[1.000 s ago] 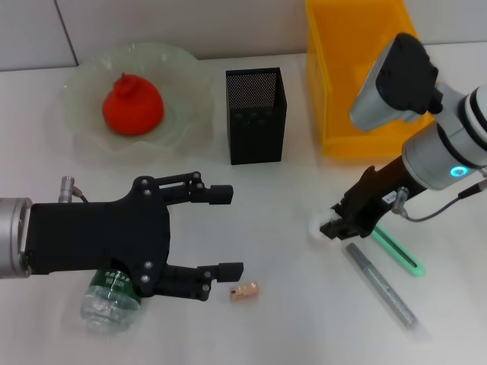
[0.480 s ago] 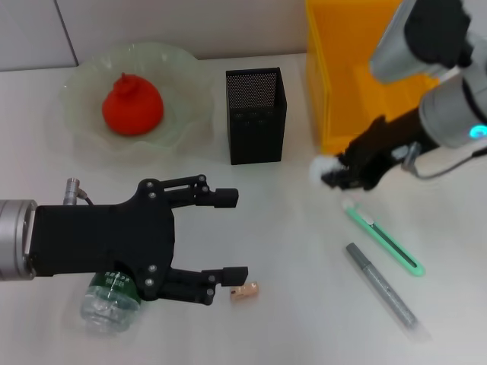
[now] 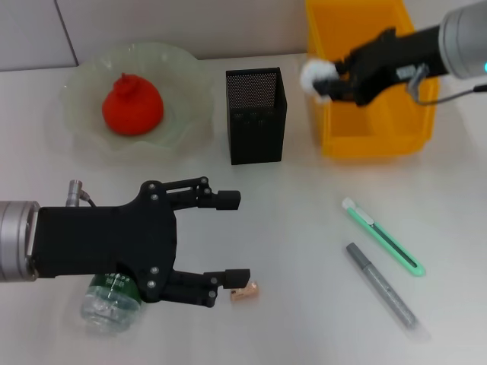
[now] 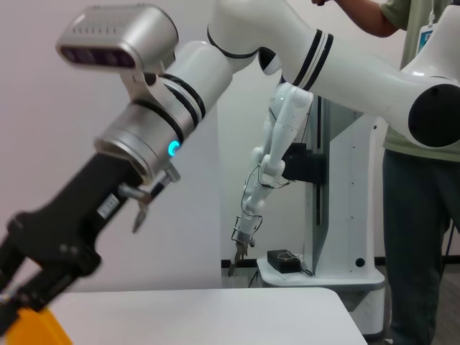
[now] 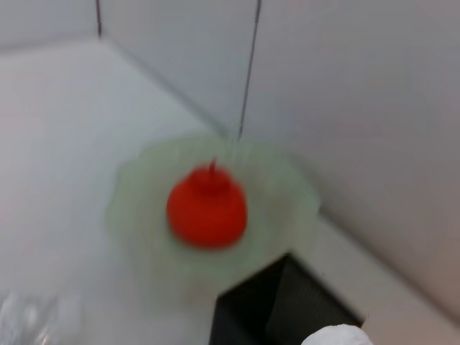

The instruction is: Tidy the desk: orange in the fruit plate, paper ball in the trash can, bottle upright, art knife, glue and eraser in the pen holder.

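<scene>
My right gripper [image 3: 329, 79] is shut on the white paper ball [image 3: 314, 76] and holds it over the left wall of the yellow trash can [image 3: 367, 141]. The ball also shows in the right wrist view [image 5: 338, 336]. The orange [image 3: 132, 106] sits in the pale-green fruit plate [image 3: 186, 72]. The black mesh pen holder [image 3: 256, 125] stands between plate and bin. My left gripper [image 3: 236, 238] is open and empty above the table. The bottle [image 3: 105, 302] lies on its side, partly hidden under it. The tan eraser [image 3: 245, 290] lies by its lower fingertip.
A green art knife [image 3: 380, 236] and a grey glue pen [image 3: 384, 295] lie on the table at the front right. The right wrist view shows the orange [image 5: 207, 208], the plate [image 5: 291, 190] and the pen holder [image 5: 280, 309]. The left wrist view shows my right arm [image 4: 144, 144].
My right gripper lifted the paper ball off the table and carried it back and up, from beside the art knife to the trash can's left wall. The left gripper barely moved.
</scene>
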`<state>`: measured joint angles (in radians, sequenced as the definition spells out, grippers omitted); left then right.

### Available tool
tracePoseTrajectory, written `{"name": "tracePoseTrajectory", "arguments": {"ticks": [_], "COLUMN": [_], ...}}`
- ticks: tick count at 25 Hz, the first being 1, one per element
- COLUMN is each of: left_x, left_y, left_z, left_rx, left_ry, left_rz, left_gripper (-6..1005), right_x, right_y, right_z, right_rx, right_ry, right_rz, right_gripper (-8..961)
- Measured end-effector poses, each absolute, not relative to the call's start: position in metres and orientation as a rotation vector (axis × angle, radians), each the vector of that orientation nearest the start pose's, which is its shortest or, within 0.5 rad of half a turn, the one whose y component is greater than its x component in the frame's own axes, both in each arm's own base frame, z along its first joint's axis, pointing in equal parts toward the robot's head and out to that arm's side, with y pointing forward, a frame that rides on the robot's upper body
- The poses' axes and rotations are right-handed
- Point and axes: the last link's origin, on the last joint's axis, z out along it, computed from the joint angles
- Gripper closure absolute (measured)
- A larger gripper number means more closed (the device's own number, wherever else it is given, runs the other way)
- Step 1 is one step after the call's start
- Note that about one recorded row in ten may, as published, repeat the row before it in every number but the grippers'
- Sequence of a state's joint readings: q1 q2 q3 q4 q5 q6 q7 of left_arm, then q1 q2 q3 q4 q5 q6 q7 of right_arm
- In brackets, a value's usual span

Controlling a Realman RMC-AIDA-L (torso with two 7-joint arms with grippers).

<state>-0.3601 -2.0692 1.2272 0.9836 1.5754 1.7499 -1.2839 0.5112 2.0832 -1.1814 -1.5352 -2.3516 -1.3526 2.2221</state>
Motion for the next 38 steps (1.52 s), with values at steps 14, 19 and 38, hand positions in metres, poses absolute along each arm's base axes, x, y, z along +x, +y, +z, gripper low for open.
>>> {"name": "tracePoseTrajectory", "arguments": {"ticks": [14, 19, 38], "left_x": [-0.19, -0.188, -0.185], "left_y": [0.277, 0.278, 0.278], "left_z": [-0.004, -0.006, -0.01], "left_rx": [-3.0, -3.004, -3.022], "left_ry": [0.052, 0.064, 0.069], "left_rz": [-0.963, -0.965, -0.965], "left_gripper": [151, 151, 152], "right_x": [0.183, 0.203, 0.233], "right_y": [0.399, 0.405, 0.423], "right_z": [0.076, 0.076, 0.059], "right_rx": [-2.288, -2.206, -2.12], "right_ry": [0.516, 0.556, 0.645], "right_rz": [0.164, 0.171, 0.203], "right_gripper": [666, 667, 671]}}
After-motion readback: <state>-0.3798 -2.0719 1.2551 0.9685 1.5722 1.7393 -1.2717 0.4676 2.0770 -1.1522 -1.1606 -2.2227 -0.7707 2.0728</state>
